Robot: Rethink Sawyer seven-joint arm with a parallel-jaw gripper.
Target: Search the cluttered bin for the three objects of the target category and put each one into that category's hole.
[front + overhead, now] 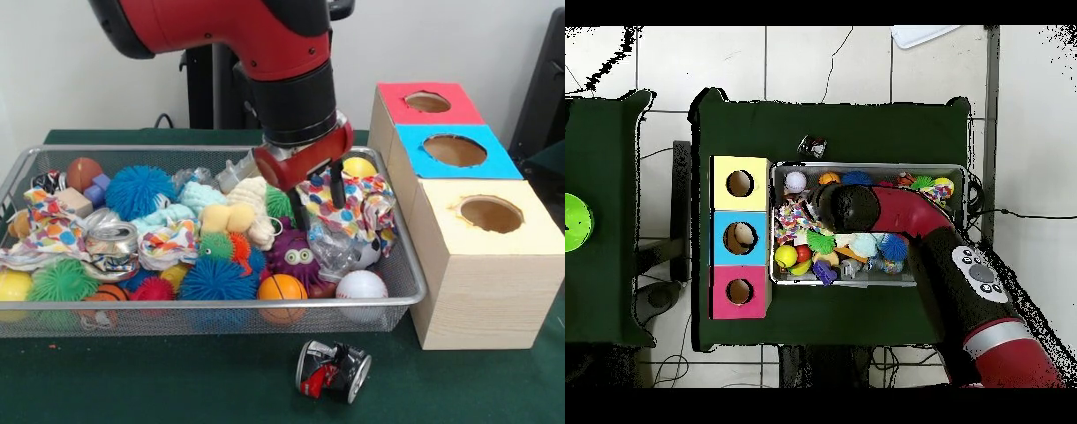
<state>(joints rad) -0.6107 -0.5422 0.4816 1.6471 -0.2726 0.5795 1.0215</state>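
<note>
The silver wire-mesh bin (221, 320) is full of toys, and it also shows in the overhead view (865, 284). My gripper (318, 201) hangs open low over the bin's right part, its fingers (298, 212) apart above a polka-dot paper wad (357, 208). A wrinkly clear plastic bottle (330, 249) lies just below the fingers, beside a purple toy with eyes (296, 256). Another clear bottle (237, 172) lies behind the gripper to the left. The red-topped hole (427, 102) is the farthest of the box row; in the overhead view it (739, 291) is nearest my base. There the arm hides the gripper.
The blue-topped hole (454, 150) and yellow-topped hole (490, 214) stand right of the bin. A crushed dark can (333, 369) lies on the green cloth in front of the bin. A silver can (112, 238), spiky balls and more paper wads fill the bin's left.
</note>
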